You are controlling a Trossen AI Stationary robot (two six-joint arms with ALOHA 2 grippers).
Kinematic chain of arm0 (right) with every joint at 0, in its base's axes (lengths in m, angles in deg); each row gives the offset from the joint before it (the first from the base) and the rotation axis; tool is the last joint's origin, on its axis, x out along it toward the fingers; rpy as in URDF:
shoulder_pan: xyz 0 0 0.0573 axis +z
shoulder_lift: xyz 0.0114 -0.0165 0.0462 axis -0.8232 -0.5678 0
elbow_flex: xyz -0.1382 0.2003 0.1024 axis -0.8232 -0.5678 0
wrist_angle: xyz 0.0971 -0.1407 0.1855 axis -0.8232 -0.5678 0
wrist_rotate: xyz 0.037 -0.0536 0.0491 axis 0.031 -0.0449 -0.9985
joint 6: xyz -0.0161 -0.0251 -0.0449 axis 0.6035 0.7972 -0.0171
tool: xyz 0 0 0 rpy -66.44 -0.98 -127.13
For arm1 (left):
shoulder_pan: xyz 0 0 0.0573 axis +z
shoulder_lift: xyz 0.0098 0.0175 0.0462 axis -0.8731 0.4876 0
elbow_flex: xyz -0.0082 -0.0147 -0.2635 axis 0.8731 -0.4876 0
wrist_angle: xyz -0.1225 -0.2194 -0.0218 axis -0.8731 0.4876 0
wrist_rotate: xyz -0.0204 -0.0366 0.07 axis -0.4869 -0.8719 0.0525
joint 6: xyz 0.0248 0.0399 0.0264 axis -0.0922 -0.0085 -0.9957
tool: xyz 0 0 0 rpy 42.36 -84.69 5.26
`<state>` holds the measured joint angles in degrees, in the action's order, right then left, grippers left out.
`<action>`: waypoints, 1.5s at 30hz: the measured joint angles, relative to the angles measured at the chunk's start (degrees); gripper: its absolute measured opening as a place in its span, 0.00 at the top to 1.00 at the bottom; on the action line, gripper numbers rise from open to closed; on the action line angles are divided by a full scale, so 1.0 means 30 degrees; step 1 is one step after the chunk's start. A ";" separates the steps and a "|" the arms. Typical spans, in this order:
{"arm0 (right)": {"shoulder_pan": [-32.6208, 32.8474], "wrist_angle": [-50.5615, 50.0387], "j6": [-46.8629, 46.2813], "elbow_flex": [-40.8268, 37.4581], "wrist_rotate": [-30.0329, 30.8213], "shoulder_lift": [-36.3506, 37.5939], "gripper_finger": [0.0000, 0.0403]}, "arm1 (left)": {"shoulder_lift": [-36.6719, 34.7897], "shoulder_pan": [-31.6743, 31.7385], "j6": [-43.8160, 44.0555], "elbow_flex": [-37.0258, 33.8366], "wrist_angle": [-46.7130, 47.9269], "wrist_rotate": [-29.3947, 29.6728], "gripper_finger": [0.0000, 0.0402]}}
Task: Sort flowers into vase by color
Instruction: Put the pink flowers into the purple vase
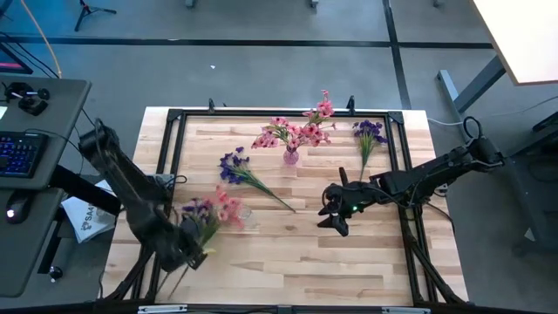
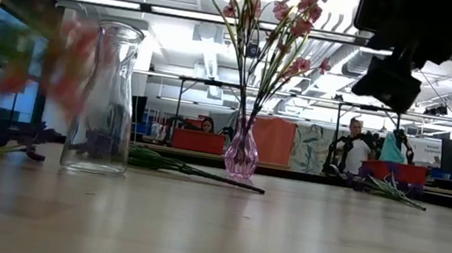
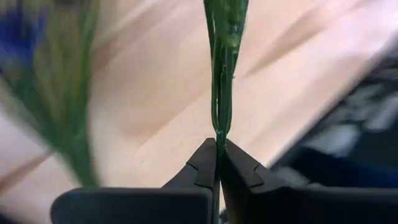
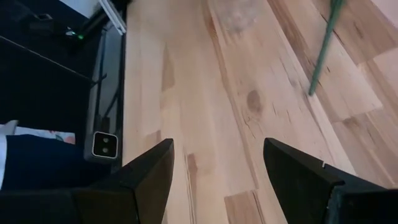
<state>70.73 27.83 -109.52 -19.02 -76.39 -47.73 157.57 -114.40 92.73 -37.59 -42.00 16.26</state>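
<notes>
My left gripper (image 1: 197,255) is at the table's near left, shut on a spray (image 1: 214,209) of pink blossoms. The spray's heads reach toward a clear glass vase (image 2: 106,96) and show as a blur in the low view. A small pink vase (image 1: 290,157) at the far middle stands upright and holds pink flowers (image 1: 301,129). One purple spray (image 1: 242,173) lies flat on the table at centre, and another (image 1: 368,135) lies near the far right. My right gripper (image 1: 336,216) hangs open above the table, right of centre, holding nothing. My left gripper pinches several thin green stems (image 3: 219,127) of the spray between its two fingertips (image 3: 202,165). The stems run straight out along the fingers. The spray is lifted, with its blossoms (image 1: 218,208) slanting toward the table's far right.
A black frame (image 1: 288,113) runs round the tabletop's edges. A desk with a keyboard (image 1: 19,153) stands left of the table. People sit in the room beyond (image 2: 354,131). Bare wood lies along the near edge (image 1: 296,270).
</notes>
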 joint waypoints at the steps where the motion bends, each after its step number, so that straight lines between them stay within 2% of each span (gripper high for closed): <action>1: 0.0000 0.0188 0.0089 0.0000 0.0005 0.0000 0.40 | -0.0793 0.0050 -0.0450 0.0001 0.0002 0.0819 1.00; 7: 0.0000 0.1354 0.0088 0.0000 -0.0021 0.0000 0.40 | -0.4702 0.0810 -0.3229 0.0008 -0.0390 0.3558 1.00; 10: 0.0007 0.2789 -0.0209 0.0000 -0.0111 0.0000 0.40 | -0.5968 0.1332 -0.4567 0.0008 -0.1806 0.4651 1.00; 17: 0.0007 0.8160 -0.0942 0.0620 -0.0131 0.0000 0.40 | -0.7253 0.3401 -0.9262 0.0015 -0.8733 0.6447 1.00; 20: 0.0015 0.8492 0.0366 0.2266 0.0286 0.0003 0.40 | -0.7235 0.4757 -1.0438 0.0015 -1.1846 0.6701 1.00; 24: 0.0022 0.6577 0.4942 0.5766 0.0897 0.0001 0.40 | -0.6904 0.6522 -1.1585 0.0030 -1.5472 0.6256 1.00; 30: 0.0105 0.0219 1.3639 1.2210 0.4708 -0.0570 0.40 | -0.6332 0.8691 -1.0992 0.0030 -1.8116 0.5168 1.00; 37: 0.0570 -0.5556 2.1753 1.8630 0.8605 -0.4037 0.40 | -0.5374 1.0355 -0.9489 0.0030 -2.0877 0.4267 1.00; 42: 0.0561 -0.7380 2.5583 2.1911 1.1285 -0.6859 0.40 | -0.4249 1.0778 -0.8508 0.0379 -2.1959 0.3247 1.00; 45: 0.0554 -0.7495 2.7810 2.3245 1.2217 -0.8164 0.40 | -0.3322 1.1018 -0.8470 0.1203 -2.1955 0.1899 1.00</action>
<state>72.40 5.35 -26.09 50.71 -39.74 -72.22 147.60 -81.35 67.32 -33.98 -107.87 21.96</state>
